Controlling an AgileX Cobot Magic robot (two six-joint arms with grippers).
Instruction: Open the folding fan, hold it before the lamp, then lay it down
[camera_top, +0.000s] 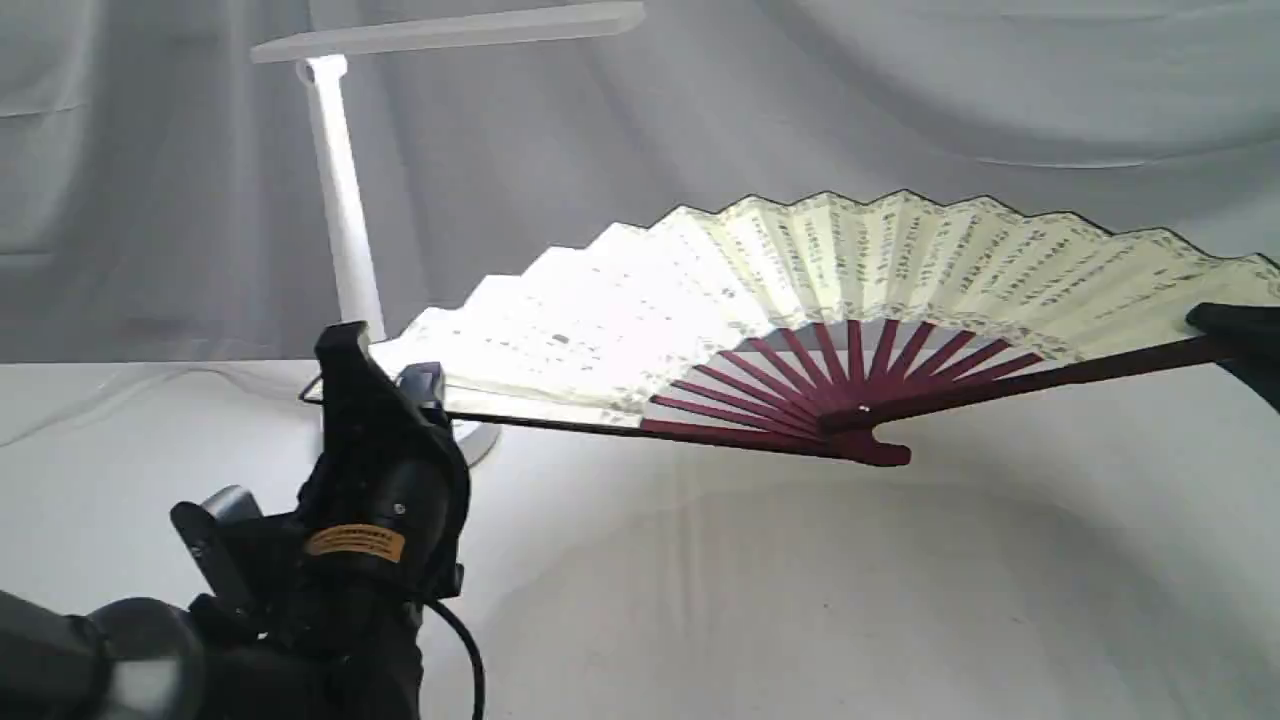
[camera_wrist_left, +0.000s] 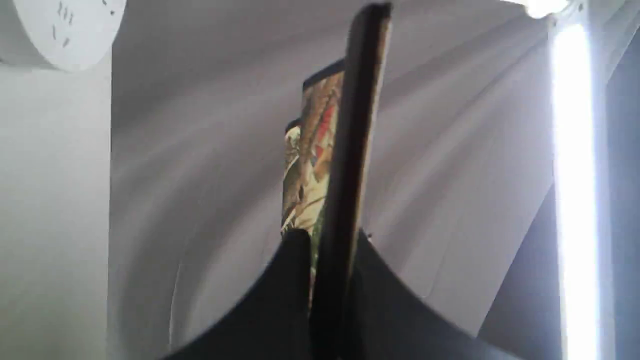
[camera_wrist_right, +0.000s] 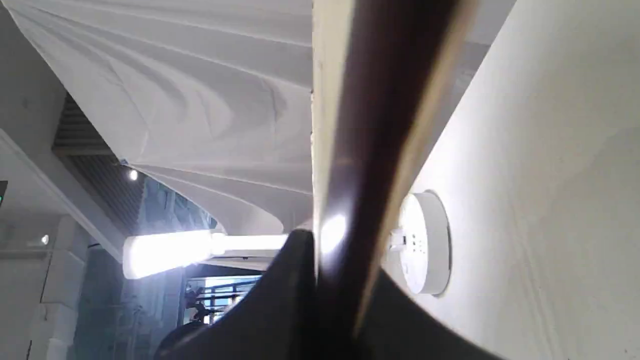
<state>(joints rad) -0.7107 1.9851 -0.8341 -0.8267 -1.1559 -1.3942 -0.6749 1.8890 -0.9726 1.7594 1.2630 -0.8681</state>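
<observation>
The folding fan (camera_top: 800, 290) is spread wide and held in the air above the table, its cream leaf with black calligraphy facing the exterior view and its maroon ribs meeting at the pivot. My left gripper (camera_top: 400, 390) is shut on the fan's left guard (camera_wrist_left: 350, 165), right in front of the lamp (camera_top: 340, 200) post. My right gripper (camera_top: 1235, 330) is shut on the right guard (camera_wrist_right: 385, 115) at the frame's edge. The lamp's lit bar (camera_wrist_left: 575, 200) and round base (camera_wrist_right: 425, 245) show in the wrist views. The fan's left end hides part of the base in the exterior view.
A white cloth covers the table (camera_top: 750, 600) and hangs as a backdrop (camera_top: 900, 100) behind. A black cable (camera_top: 470, 650) trails from the left arm near the front.
</observation>
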